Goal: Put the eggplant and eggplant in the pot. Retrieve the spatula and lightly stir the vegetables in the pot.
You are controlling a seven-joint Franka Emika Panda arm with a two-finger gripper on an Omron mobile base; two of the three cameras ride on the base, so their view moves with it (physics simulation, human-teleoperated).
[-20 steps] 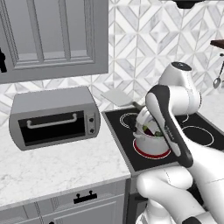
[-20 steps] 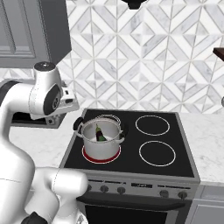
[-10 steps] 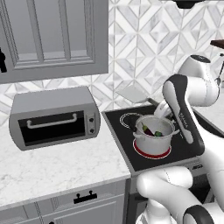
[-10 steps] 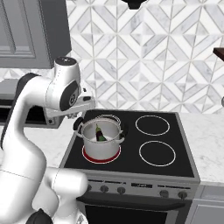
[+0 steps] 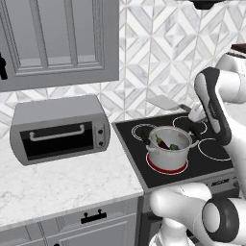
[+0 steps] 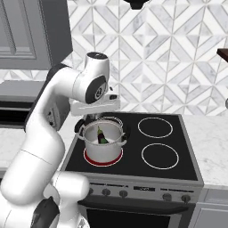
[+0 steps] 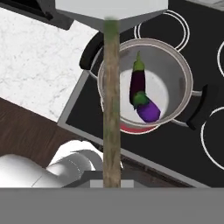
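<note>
Evidently the arm has swung since a second ago: it was off to the left of the pot [image 5: 171, 150], and now it stands over the stove's left side with the hand raised, so the spatula [image 5: 164, 102] hangs in the air above the cooktop rather than down in the steel. The gripper [image 5: 192, 114] is clamped tight on the thin tan handle. Both eggplants [image 7: 138, 82] lie inside the pot, which sits on the glowing front-left burner of the stove [image 5: 129, 140], so I'd say the loading is done and the tool fetched; the stirring itself calls for the blade to drop inside the rim. The spatula's long axis runs roughly level from the hand toward the stove's back-left corner, grey blade leading and lying fairly flat. Seen from the hand, the handle crosses the pot's rim at two points and the blade reaches past it, clear of the vegetables. The upper eggplant lies straight along the pot floor, green cap pointing the same way as the blade; the second eggplant [image 7: 149, 110] touches its far end, angled off slightly.
</note>
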